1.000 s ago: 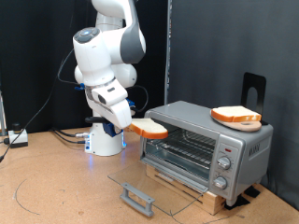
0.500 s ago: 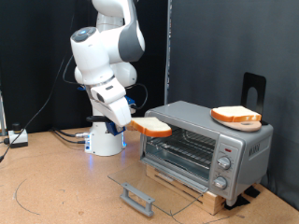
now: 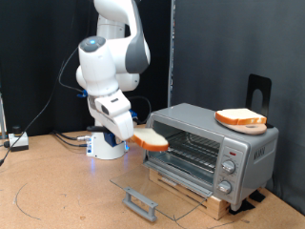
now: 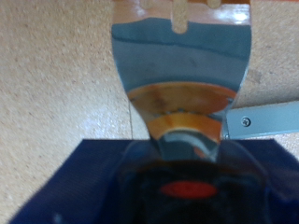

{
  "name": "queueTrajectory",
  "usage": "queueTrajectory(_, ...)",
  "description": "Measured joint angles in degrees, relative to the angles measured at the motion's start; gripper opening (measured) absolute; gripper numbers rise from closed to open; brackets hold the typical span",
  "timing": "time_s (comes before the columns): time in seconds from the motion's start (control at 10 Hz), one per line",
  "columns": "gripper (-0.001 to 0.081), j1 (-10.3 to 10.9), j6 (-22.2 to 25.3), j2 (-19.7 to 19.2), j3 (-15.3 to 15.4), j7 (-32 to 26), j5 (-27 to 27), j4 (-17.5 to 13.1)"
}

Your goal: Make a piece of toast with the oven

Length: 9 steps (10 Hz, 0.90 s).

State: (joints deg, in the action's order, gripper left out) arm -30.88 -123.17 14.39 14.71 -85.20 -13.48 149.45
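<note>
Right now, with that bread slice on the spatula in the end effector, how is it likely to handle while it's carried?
The piece of toast juts sideways from the end effector without drooping, so it is probably fairly stiff and light. Resting on a spatula and tilted, it may slip or crumble under a hard squeeze. The oven door lies open.

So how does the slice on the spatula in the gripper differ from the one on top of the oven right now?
The held slice sits tilted on the spatula in the gripper, in the air to the exterior view's left of the oven; the other slice lies flat on a pale pinkish-beige plate on the oven's top. The held one is lower, level with the open door's mouth. Both are pale bread with brown crust.
</note>
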Motion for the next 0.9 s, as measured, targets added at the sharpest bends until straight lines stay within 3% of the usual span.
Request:
queueTrajectory(0.3,0.0394,3.41,-8.8,-3.17,3.85,-1.61,-2.67,1.73)
queueTrajectory(0.6,0.0394,7.77,-11.67,-3.1,7.14,-3.45,-7.13,2.0)
queueTrajectory(0.9,0.0394,8.58,-15.44,-3.03,12.24,4.22,-1.73,1.9)
